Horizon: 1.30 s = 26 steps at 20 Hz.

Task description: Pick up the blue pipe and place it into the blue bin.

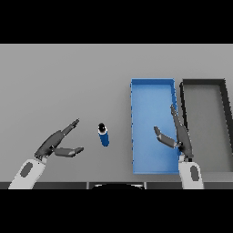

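The blue pipe [103, 135] is seen lying on the grey table [68, 82] at lower centre, ungrasped, left of the blue bin [152, 84]. The left hand [57, 143], fingers spread, is held nearby; the right hand [177, 136], fingers relaxed, is over the bin. A reach and grasp appear needed next.

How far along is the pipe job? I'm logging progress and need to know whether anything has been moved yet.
Nothing looks done yet: the blue pipe rests on the grey table, left of the blue bin, which holds nothing. Nothing is in hand: the left hand is open beside the pipe, apart from it, and the right hand is open over the bin's right side. Grasping, lifting and placing are all left.
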Motion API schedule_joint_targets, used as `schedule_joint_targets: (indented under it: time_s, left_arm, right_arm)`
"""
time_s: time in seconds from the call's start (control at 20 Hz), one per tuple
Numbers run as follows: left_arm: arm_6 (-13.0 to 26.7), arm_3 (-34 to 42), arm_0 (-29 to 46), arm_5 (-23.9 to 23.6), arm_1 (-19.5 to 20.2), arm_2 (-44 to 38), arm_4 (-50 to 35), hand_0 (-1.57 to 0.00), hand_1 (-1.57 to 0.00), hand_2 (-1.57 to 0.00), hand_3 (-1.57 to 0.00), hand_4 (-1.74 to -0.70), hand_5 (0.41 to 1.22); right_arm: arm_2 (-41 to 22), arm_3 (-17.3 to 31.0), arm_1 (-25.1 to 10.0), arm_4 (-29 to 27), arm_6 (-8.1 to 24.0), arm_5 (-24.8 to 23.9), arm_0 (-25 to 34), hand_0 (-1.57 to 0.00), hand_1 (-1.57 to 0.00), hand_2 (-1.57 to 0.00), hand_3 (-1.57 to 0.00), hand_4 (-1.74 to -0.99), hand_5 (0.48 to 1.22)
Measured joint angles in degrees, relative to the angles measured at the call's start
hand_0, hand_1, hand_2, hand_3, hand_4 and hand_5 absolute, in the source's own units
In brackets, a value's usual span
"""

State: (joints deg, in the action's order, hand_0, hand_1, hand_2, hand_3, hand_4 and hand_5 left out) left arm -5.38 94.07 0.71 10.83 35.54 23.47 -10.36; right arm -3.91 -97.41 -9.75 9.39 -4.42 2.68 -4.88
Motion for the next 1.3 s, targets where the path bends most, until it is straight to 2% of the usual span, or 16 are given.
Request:
schedule_joint_targets:
  time_s: [0.15,0.3,0.4,0.5,0.65,0.7,0.8,0.85,0.9,0.95,1.0,1.1,1.2,1.25,1.3]
  left_arm:
    - [1.99,0.19,-0.48,-0.07,-2.63,3.47,2.66,0.00,0.00,0.00,0.00,-1.14,0.450]
    - [3.55,-1.35,-2.71,-0.54,-6.36,5.18,3.45,0.00,0.00,0.00,0.00,-1.15,0.452]
    - [1.22,-3.48,-3.18,-0.78,-8.51,6.30,5.02,0.00,0.00,0.00,0.00,-1.15,0.459]
    - [2.18,-6.26,-5.85,-1.91,-12.07,7.06,6.15,0.00,0.00,0.00,0.00,-1.15,0.460]
    - [2.19,-8.38,-7.30,-2.80,-15.26,7.68,6.61,0.00,0.00,0.00,0.00,-1.13,0.459]
    - [1.42,-9.89,-8.20,-2.69,-15.80,7.51,6.83,0.00,0.00,0.00,0.00,-1.12,0.456]
    - [0.91,-11.95,-9.25,-3.17,-17.17,8.42,8.58,0.00,0.00,0.00,0.00,-1.08,0.435]
    - [1.93,-13.58,-10.15,-3.99,-17.74,8.67,9.94,0.00,0.00,0.00,0.00,-1.06,0.425]
    - [2.31,-14.61,-10.98,-4.62,-18.56,8.94,10.78,0.00,0.00,0.00,0.00,-1.05,0.418]
    - [2.08,-14.73,-11.12,-4.98,-19.34,9.52,11.39,0.00,0.00,0.00,0.00,-1.06,0.420]
    - [0.75,-15.24,-10.80,-4.24,-19.52,9.08,10.28,0.00,0.00,0.00,0.00,-1.08,0.428]
    - [-0.15,-16.78,-11.50,-3.78,-21.33,9.17,9.62,0.00,0.00,0.00,0.00,-1.11,0.463]
    - [-1.09,-17.33,-11.93,-3.75,-22.47,8.46,8.39,0.00,-0.04,-0.15,-0.12,-1.19,0.550]
    - [-1.49,-17.55,-11.91,-3.66,-23.35,7.88,7.15,-0.01,-0.16,-0.31,-0.28,-1.24,0.613]
    - [-1.62,-17.70,-11.51,-3.72,-24.46,7.91,6.48,-0.12,-0.32,-0.49,-0.53,-1.28,0.735]
  right_arm:
    - [-0.26,-0.73,0.40,-0.32,-1.11,0.30,-1.57,0.00,0.00,0.00,0.00,-1.197,0.615]
    - [-0.24,-0.04,0.82,-0.55,-0.66,0.35,-1.09,0.00,0.00,0.00,0.00,-1.218,0.627]
    - [0.00,-0.71,0.69,-1.06,-1.47,0.54,-1.76,0.00,0.00,0.00,0.00,-1.214,0.624]
    - [-0.01,-0.34,0.69,-0.73,-0.02,0.42,-1.44,0.00,0.00,0.00,0.00,-1.201,0.620]
    - [-0.26,-0.21,0.87,0.11,-1.13,-0.07,-1.90,0.00,0.00,0.00,0.00,-1.210,0.631]
    - [-0.09,-0.94,0.75,-0.54,-1.69,0.28,-2.28,0.00,0.00,0.00,0.00,-1.211,0.634]
    - [0.10,-0.83,0.52,-0.43,-0.62,0.11,-1.61,0.00,0.00,0.00,0.00,-1.220,0.639]
    - [0.22,-1.15,0.30,-0.79,-2.30,0.53,-2.77,0.00,0.00,0.00,0.00,-1.222,0.642]
    - [-0.10,-0.93,0.65,-0.31,-0.90,0.21,-2.08,0.00,0.00,0.00,0.00,-1.221,0.645]
    - [0.35,-0.99,0.08,-0.51,-1.78,0.36,-2.54,0.00,0.00,0.00,0.00,-1.214,0.645]
    - [0.55,-0.26,-0.03,-0.21,-1.28,0.07,-2.24,0.00,0.00,0.00,0.00,-1.207,0.646]
    - [0.14,-1.01,0.05,0.33,-2.20,-0.12,-2.59,0.00,0.00,0.00,0.00,-1.207,0.650]
    - [0.35,-0.93,-0.02,0.15,-1.51,-0.13,-2.44,0.00,0.00,0.00,0.00,-1.213,0.655]
    - [0.17,-1.24,-0.07,0.23,-2.11,0.04,-2.89,0.00,0.00,0.00,0.00,-1.217,0.655]
    - [0.20,-0.81,0.15,-0.13,-1.82,0.22,-2.65,0.00,0.00,0.00,0.00,-1.220,0.656]
